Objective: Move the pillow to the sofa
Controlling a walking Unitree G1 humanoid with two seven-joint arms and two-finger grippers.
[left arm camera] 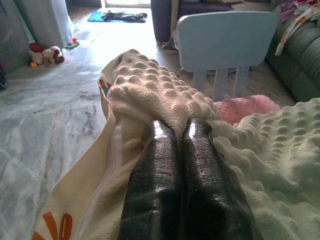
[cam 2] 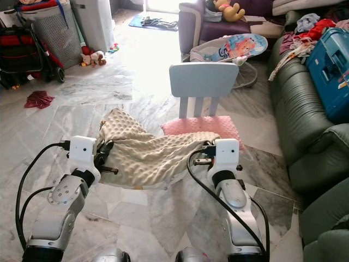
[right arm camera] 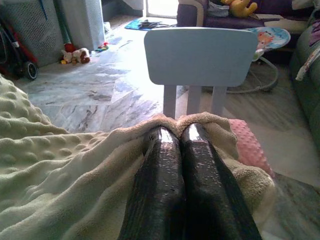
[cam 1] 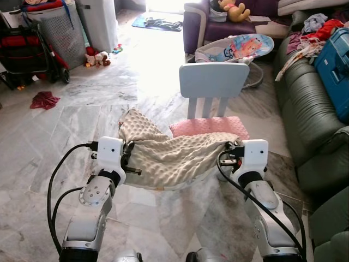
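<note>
The cream bobbled pillow (cam 1: 174, 155) hangs slack between both arms, above the marble floor (cam 1: 82, 109). The left gripper (left arm camera: 182, 131) pinches its left edge and the right gripper (right arm camera: 178, 134) its right edge. Its far edge sits over the pink-cushioned small chair (cam 1: 214, 82), with the green sofa (cam 1: 311, 109) well apart to the right.

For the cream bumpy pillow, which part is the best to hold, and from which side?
Hold the cream pillow at its two opposite side edges, one gripper on each, coming in from the robot's side. It is soft and sags in the middle, so one grip would let it droop. The left gripper and right gripper are pinched on these edges already.
</note>
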